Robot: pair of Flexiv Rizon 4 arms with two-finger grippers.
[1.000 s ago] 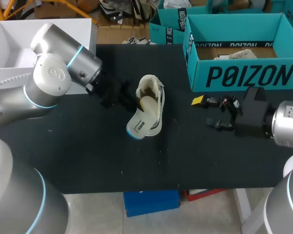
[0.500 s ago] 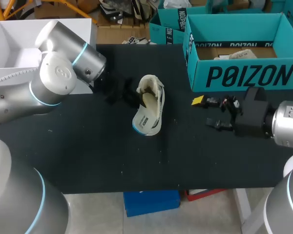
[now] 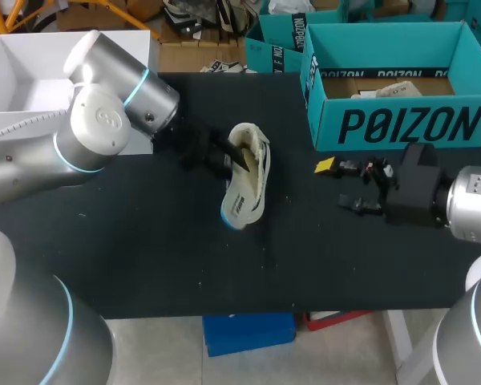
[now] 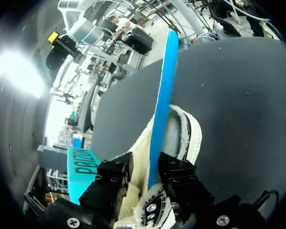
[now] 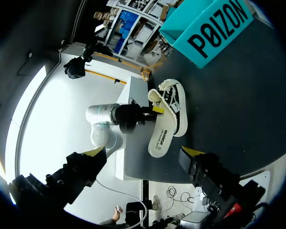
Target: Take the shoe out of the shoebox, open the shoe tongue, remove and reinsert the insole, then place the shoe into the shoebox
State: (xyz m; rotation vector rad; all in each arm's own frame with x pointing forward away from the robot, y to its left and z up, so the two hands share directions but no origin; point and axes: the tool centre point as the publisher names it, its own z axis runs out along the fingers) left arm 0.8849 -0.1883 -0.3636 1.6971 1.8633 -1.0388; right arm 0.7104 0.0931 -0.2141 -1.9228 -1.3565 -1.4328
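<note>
Left wrist view, pincer (image 4: 143,174) pinching blue insole (image 4: 164,95), fleecy shoe (image 4: 182,139)

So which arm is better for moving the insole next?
Left, probably. The left gripper is shut on the insole at the shoe; the right gripper hangs open near the shoebox, apart from the shoe.

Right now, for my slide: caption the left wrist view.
Left tool grips the blue insole inside the cream shoe.

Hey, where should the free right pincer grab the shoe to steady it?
Likely mid-length on the shoe's right-facing side, coming from the right: the left pincer holds the insole on the other side, and the open right pincer faces this one.
</note>
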